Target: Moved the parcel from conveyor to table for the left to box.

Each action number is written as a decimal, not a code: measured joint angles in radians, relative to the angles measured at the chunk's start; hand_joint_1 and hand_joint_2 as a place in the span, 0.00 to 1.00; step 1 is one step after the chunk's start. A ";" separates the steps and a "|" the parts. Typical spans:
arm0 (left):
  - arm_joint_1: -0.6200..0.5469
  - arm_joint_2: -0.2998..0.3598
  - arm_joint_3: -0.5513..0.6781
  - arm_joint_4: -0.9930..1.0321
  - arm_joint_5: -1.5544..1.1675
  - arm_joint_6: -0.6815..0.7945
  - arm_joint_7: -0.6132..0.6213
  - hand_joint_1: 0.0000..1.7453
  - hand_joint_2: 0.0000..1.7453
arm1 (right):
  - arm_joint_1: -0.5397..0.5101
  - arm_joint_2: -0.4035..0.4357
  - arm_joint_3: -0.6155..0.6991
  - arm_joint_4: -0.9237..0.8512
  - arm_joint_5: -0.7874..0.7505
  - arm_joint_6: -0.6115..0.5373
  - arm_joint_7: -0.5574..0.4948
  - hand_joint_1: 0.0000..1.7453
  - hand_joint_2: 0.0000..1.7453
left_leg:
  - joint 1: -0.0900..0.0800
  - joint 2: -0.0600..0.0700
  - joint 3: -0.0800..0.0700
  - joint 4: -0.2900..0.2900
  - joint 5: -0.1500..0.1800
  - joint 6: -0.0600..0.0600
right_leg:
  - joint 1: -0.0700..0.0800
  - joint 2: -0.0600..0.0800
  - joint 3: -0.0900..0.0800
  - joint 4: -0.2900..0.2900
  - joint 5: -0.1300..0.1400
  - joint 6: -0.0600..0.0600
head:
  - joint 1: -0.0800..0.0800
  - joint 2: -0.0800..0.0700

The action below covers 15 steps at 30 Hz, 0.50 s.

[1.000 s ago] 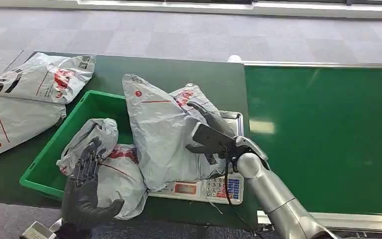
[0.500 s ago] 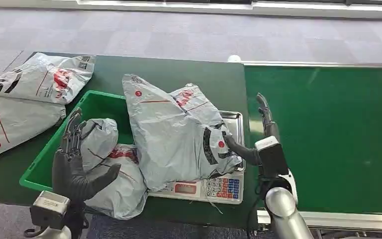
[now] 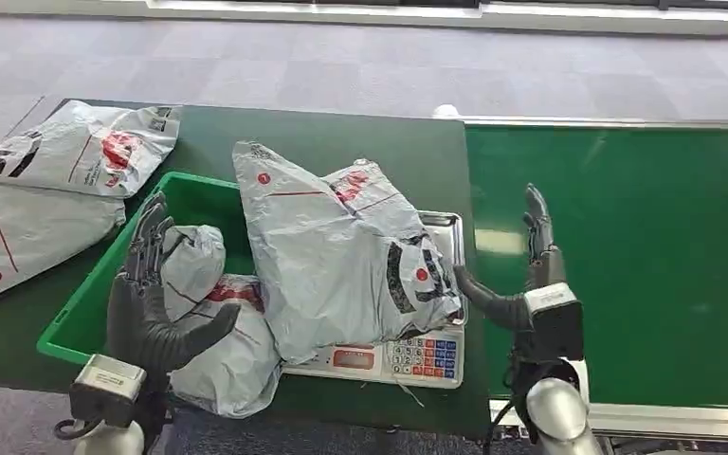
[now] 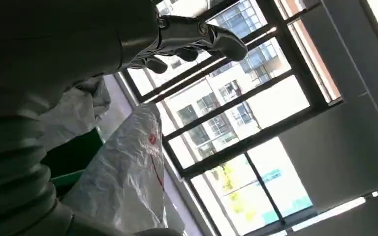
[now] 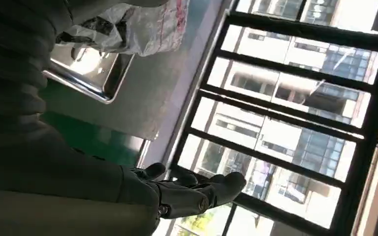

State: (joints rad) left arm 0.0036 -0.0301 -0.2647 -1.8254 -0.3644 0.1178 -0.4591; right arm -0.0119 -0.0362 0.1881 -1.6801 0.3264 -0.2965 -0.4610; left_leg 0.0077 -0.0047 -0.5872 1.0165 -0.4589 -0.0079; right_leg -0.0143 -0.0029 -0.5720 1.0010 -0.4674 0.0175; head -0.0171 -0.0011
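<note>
A large grey parcel [image 3: 327, 256] lies on the steel scale [image 3: 408, 358], leaning over the rim of the green box [image 3: 85, 308]. A second grey parcel [image 3: 365, 185] lies partly under it. My right hand [image 3: 529, 275] stands open just right of the scale, over the conveyor's edge, holding nothing. My left hand [image 3: 147, 294] is open above the box, over the parcels [image 3: 218, 332] inside it. In the left wrist view a grey parcel [image 4: 128, 182] rises beside my left hand [image 4: 187, 42]. The right wrist view shows the scale's tray [image 5: 91, 73] and my right hand [image 5: 192, 189].
Two more grey parcels [image 3: 66, 166] lie on the dark green table [image 3: 370, 142] at the far left. The green conveyor belt [image 3: 645, 256] stretches to the right with a metal rail [image 3: 616, 121] along its far side. Grey carpet lies beyond.
My right hand has let go of the large parcel and drawn back to the right of the scale. My left hand has risen over the box.
</note>
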 measured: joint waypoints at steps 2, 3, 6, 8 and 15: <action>-0.040 -0.002 -0.029 0.013 -0.126 0.046 0.086 0.00 1.00 | 0.063 0.000 -0.019 -0.052 -0.063 -0.088 -0.098 0.00 1.00 | 0.000 -0.004 -0.001 0.000 0.000 0.000 | 0.000 -0.004 0.000 0.000 -0.001 0.000 | 0.000 0.000; -0.065 -0.006 -0.046 0.025 -0.183 0.064 0.135 0.00 1.00 | 0.093 0.000 -0.026 -0.074 -0.092 -0.123 -0.145 0.00 1.00 | 0.000 -0.004 -0.002 0.000 0.000 0.000 | 0.000 -0.004 0.001 0.000 -0.001 0.001 | 0.000 0.000; -0.151 -0.023 -0.104 0.088 -0.306 0.088 0.260 0.00 1.00 | 0.169 0.000 -0.047 -0.127 -0.187 -0.209 -0.222 0.00 1.00 | -0.001 -0.003 -0.002 0.000 0.000 0.000 | -0.001 -0.003 0.001 0.000 0.000 0.001 | 0.000 0.000; -0.211 -0.040 -0.145 0.164 -0.331 0.068 0.328 0.00 1.00 | 0.209 0.000 -0.056 -0.169 -0.261 -0.271 -0.233 0.00 1.00 | -0.001 -0.002 -0.002 0.000 0.000 0.001 | -0.001 -0.003 0.002 0.000 0.000 0.001 | 0.000 0.000; -0.398 -0.162 -0.268 0.592 -0.503 -0.045 0.486 0.00 1.00 | 0.222 0.015 -0.026 -0.195 -0.250 -0.288 -0.238 0.00 1.00 | -0.002 0.000 -0.002 0.000 0.001 0.002 | -0.001 0.000 0.001 0.000 0.003 0.002 | 0.000 0.000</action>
State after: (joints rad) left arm -0.3946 -0.1923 -0.5326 -1.2334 -0.8672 0.0729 0.0267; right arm 0.2101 -0.0210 0.1626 -1.8749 0.0767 -0.5848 -0.6989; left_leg 0.0062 -0.0043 -0.5891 1.0166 -0.4576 -0.0061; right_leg -0.0157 -0.0028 -0.5713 1.0008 -0.4642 0.0199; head -0.0172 -0.0011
